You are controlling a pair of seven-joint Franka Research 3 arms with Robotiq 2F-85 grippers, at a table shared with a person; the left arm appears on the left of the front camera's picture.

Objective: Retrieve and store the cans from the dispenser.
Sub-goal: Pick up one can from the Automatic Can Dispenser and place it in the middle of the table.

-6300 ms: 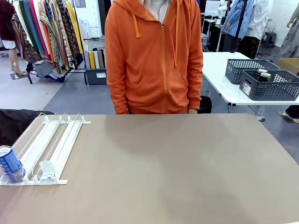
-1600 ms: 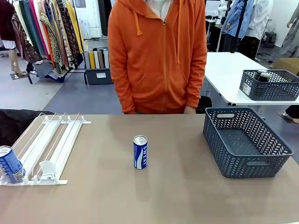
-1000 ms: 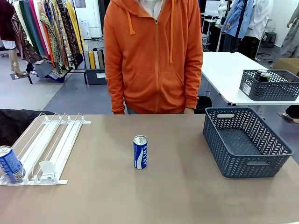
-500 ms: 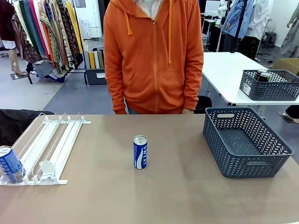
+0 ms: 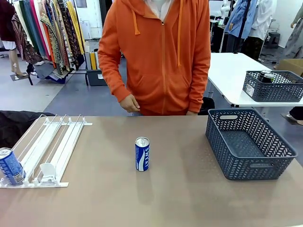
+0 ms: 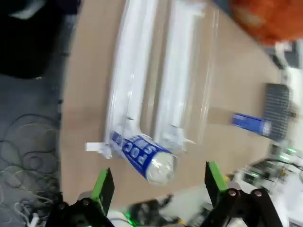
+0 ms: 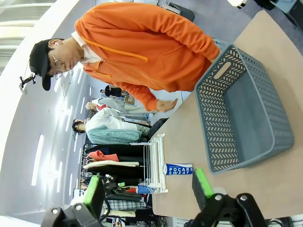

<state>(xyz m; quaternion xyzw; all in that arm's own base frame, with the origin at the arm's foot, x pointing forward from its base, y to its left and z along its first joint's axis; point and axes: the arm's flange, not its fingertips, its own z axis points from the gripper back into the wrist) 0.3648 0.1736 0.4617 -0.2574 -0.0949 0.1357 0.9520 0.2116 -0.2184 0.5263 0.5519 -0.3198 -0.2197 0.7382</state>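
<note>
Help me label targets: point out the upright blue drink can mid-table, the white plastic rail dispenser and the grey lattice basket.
Blue drink can (image 5: 142, 155), front view, printed side.
White rail dispenser (image 5: 64, 147), front view, middle rail.
Grey lattice basket (image 5: 236, 169), front view, near wall.

I see a dark grey lattice basket (image 5: 246, 165) on the right side of the brown table (image 5: 180, 198). A person in an orange hoodie (image 5: 161, 56) stands at the far edge.

Left jaws black with green pads (image 6: 103, 185), right jaws' pads (image 7: 202, 182) the same; person wears orange zip hoodie (image 5: 161, 52) with drawstrings
</note>
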